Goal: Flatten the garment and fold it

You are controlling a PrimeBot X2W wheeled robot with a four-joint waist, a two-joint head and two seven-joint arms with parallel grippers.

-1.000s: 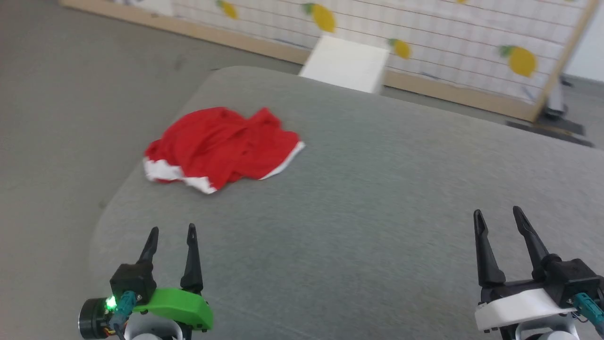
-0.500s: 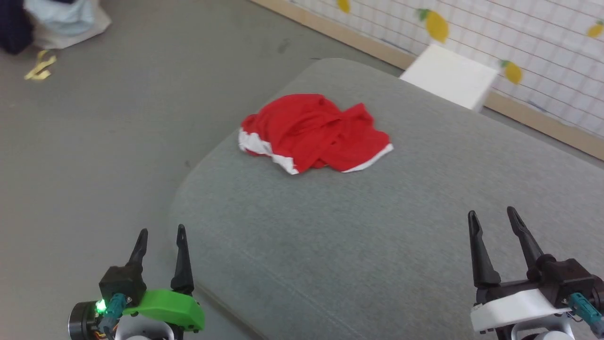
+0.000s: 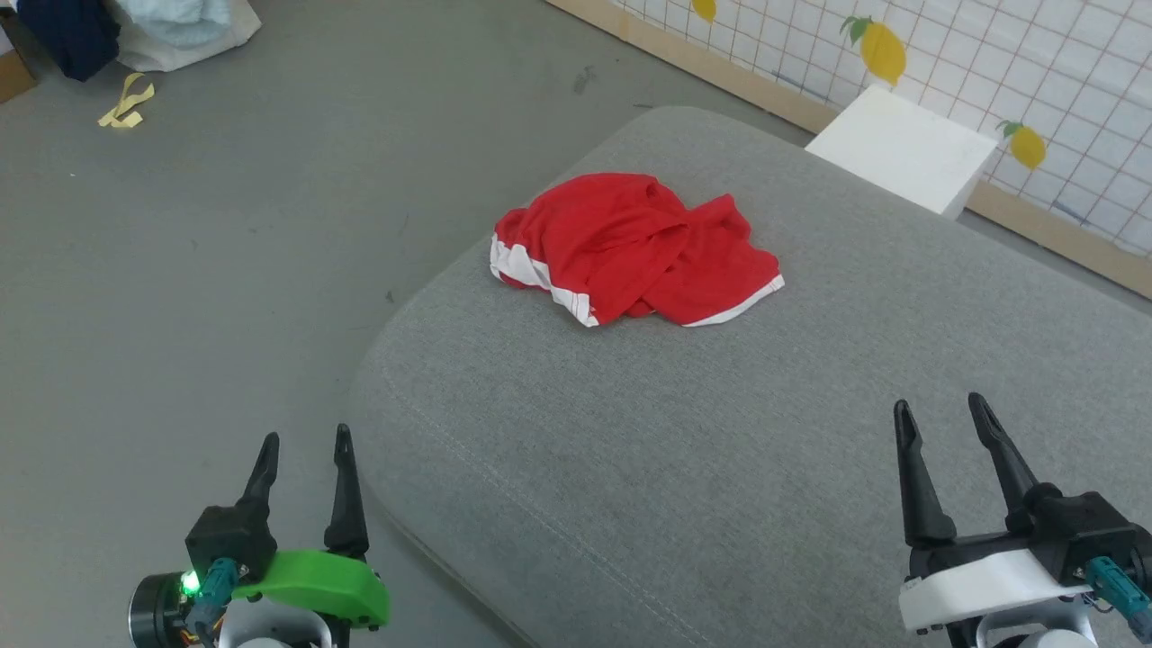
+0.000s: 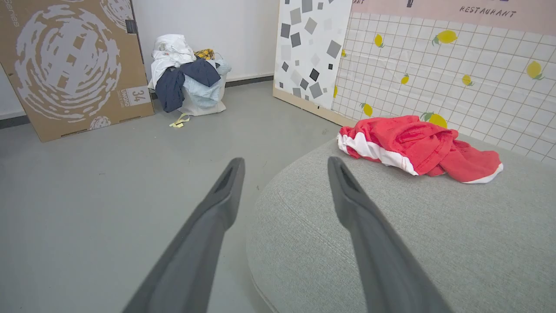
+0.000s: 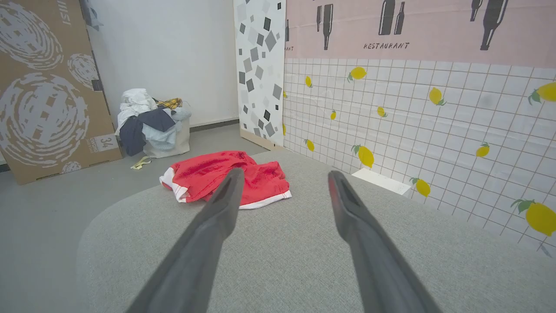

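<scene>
The garment (image 3: 634, 247) lies crumpled in a heap near the far left corner of a grey cushioned surface (image 3: 765, 432); it is bright red with a broad white band at its left end and white trim on the right. It also lies ahead in the left wrist view (image 4: 417, 148) and the right wrist view (image 5: 226, 176). My left gripper (image 3: 301, 445) hangs open at the lower left, over the floor beside the cushion's edge. My right gripper (image 3: 940, 409) stands open at the lower right above the cushion. Both are empty and far from the garment.
A white box (image 3: 900, 148) sits behind the cushion against a tiled lemon-print wall panel (image 3: 990, 72). A pile of clothes in a bag (image 4: 186, 76) and a large cardboard box (image 4: 69, 65) stand across the grey floor (image 3: 198, 225) to the left.
The head camera has swung left, so the garment now sits nearer the picture's centre. The garment itself lies as before and both grippers keep their open pose.
</scene>
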